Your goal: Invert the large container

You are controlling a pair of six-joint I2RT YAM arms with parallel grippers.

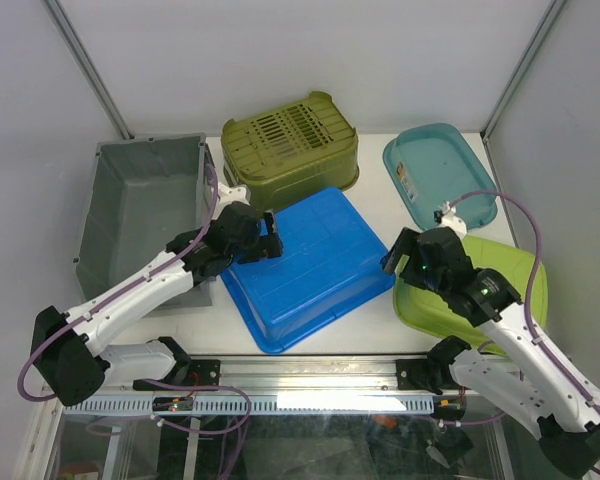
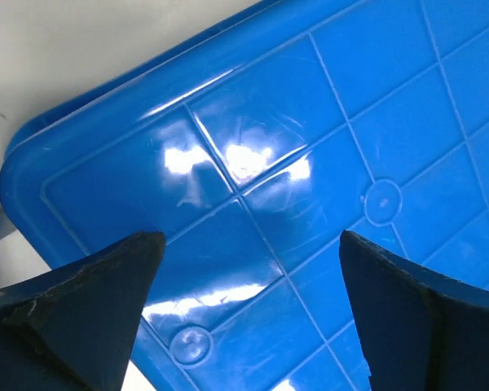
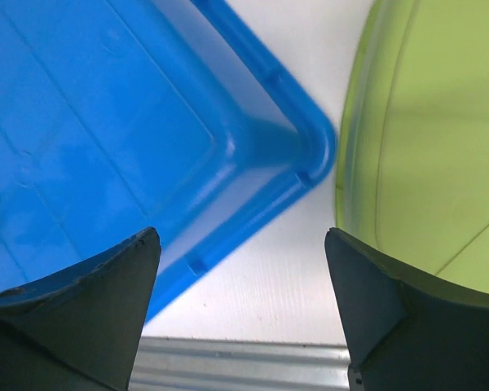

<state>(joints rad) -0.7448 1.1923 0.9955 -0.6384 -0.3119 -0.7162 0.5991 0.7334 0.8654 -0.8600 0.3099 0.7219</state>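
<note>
The blue bin (image 1: pixel 305 265) sits bottom-up mid table (image 1: pixel 350 335), near the front edge. My left pincer (image 2: pixel 253 244) is spread over its base and my right pincer (image 3: pixel 240 240) is spread by its corner, both empty. Looks like light, stiff, slick plastic, so I'd grip the rim.

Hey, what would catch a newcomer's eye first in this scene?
The bright blue container lies bottom-up in the middle of the table. Both grippers hang open at it, the left gripper over its far-left corner, the right gripper at its right corner. An olive slotted basket sits behind.
</note>
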